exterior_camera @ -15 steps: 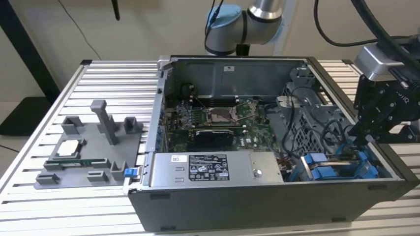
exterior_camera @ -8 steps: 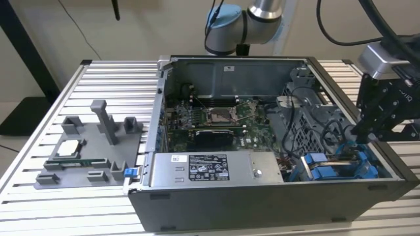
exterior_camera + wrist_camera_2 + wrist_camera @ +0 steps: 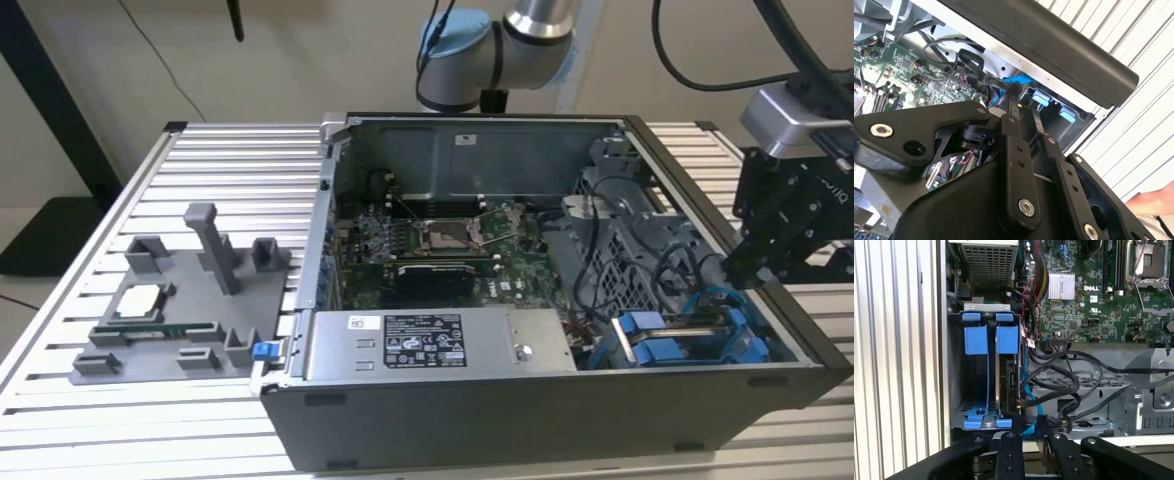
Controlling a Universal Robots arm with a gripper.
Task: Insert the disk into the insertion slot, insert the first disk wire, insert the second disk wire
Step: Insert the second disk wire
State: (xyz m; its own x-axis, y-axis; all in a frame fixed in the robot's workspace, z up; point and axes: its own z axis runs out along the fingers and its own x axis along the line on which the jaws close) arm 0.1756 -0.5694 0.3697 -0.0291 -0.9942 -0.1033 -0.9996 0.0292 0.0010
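- pincer (image 3: 1030, 423) is low at the mouth of the drive bay, open to a gap with the blue wire (image 3: 1027, 407) running through it. Reads as no grip on the wire.
- second wrist view: the tips are right at the blue wire's end, just beside the pale blue carrier tabs (image 3: 1041, 98).
- the disk (image 3: 1010, 372) stands edge-on inside the insertion slot (image 3: 955, 390) with its blue carrier around it and looks seated. A second blue carrier (image 3: 975, 340) is just beside it in the same bay.
- step in hand, my read: hovering open by the blue wire, not plugging it in. Can't tell if the plug is home.
- doing it well: keep the plug square to the port and push straight along the disk, with no twist. Use light force, since the carrier could slide in the bay.
- risk: black cables (image 3: 1074, 385) loop just beside the wire and could snag the pincer or drag the plug off line.
- further in: motherboard (image 3: 1079, 305), with the CPU socket (image 3: 447, 235) well apart from the bay.
- grey power-supply box (image 3: 427, 345) lies along the case (image 3: 534, 420) wall, toward the exterior view's left of the bay.
- farthest: slatted desk (image 3: 227, 160) with a grey fixture (image 3: 187, 300) on the exterior view's left, well apart from the pincer.
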